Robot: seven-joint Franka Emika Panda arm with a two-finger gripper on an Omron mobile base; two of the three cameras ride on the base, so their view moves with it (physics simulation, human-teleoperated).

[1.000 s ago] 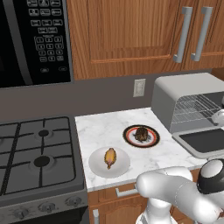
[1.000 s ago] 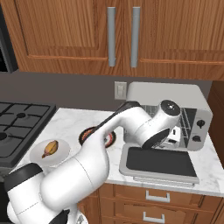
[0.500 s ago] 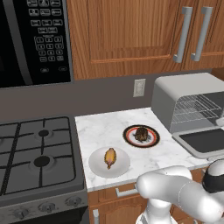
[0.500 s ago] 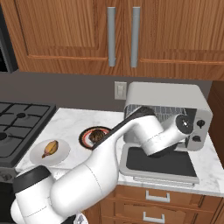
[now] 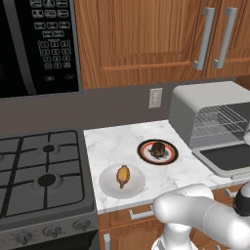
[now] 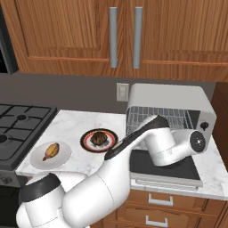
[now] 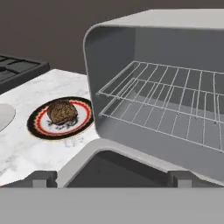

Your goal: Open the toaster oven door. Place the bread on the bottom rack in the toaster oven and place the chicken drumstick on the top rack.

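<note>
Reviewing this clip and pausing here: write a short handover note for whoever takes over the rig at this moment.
Gripper: open, empty, in front of the toaster oven.
Toaster oven door: folded down flat, open. Top rack and bottom rack both bare.
Bread: on the red-rimmed plate on the counter.
Chicken drumstick: on the white plate, nearer the stove.
Done: door opened.
Left: bread onto bottom rack, drumstick onto top rack.
</note>
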